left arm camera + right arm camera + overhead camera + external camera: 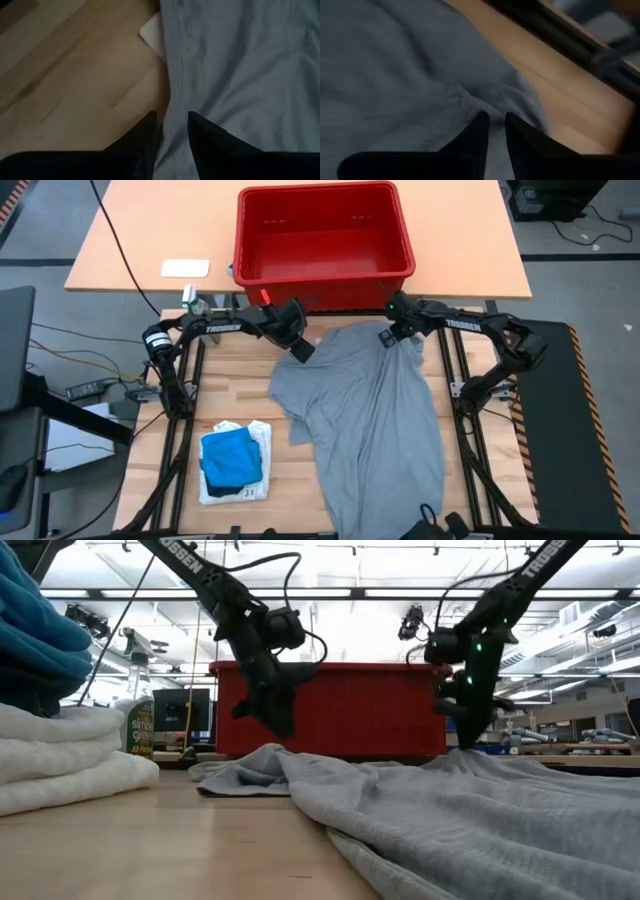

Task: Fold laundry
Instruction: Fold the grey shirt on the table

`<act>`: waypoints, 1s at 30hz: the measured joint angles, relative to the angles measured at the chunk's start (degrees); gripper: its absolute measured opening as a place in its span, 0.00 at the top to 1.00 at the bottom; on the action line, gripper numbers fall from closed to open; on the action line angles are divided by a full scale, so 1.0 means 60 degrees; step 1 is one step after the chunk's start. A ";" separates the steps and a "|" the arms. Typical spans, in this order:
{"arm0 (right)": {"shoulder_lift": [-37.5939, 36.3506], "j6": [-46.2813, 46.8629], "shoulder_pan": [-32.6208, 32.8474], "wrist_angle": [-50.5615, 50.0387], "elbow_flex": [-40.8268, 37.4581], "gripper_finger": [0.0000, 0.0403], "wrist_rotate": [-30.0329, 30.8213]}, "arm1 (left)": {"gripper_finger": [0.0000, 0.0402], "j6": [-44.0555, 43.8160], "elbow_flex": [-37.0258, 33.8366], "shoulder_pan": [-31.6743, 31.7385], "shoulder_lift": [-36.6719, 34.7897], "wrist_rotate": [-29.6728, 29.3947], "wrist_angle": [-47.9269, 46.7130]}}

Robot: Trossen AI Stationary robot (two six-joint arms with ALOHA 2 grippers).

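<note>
A heather grey garment lies spread across the table's middle and right. My left gripper hangs just above its far left edge, fingers a narrow gap apart; in the low view my left gripper is clear of the cloth. My right gripper is down on the garment's far right corner, part open. A folded stack rests on the near left of the table, with a bright blue piece on top of white cloth. My right gripper is at the grey garment's far right corner with the two fingers part open, coming from above and slanting down. The cloth puckers into small folds at the fingertips. The rest of the garment lies on the table.
The red plastic basket stands on the far table, just behind both grippers. A white card lies to the left of it. Bare wood shows between the garment and the folded stack. Black frame rails run along both table sides.
</note>
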 joint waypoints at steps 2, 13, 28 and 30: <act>-0.0208 0.0083 0.0052 -0.0225 0.0192 0.81 -0.0795 | 0.72 0.0018 0.0180 0.0066 0.0000 0.0232 -0.0447; -0.1610 0.1216 0.1854 -0.1099 -0.0593 0.81 -0.4212 | 0.72 -0.0920 0.0364 -0.1061 -0.0004 0.1407 -0.0285; -0.3494 0.2778 0.5517 0.1613 -0.3502 0.81 -0.3884 | 0.72 -0.4335 0.0354 -0.3954 -0.1701 -0.1288 -0.0148; -0.3442 0.2494 0.5650 0.2414 -0.3731 0.81 -0.4879 | 0.72 -0.4823 0.0208 -0.4502 -0.1695 -0.1534 -0.0239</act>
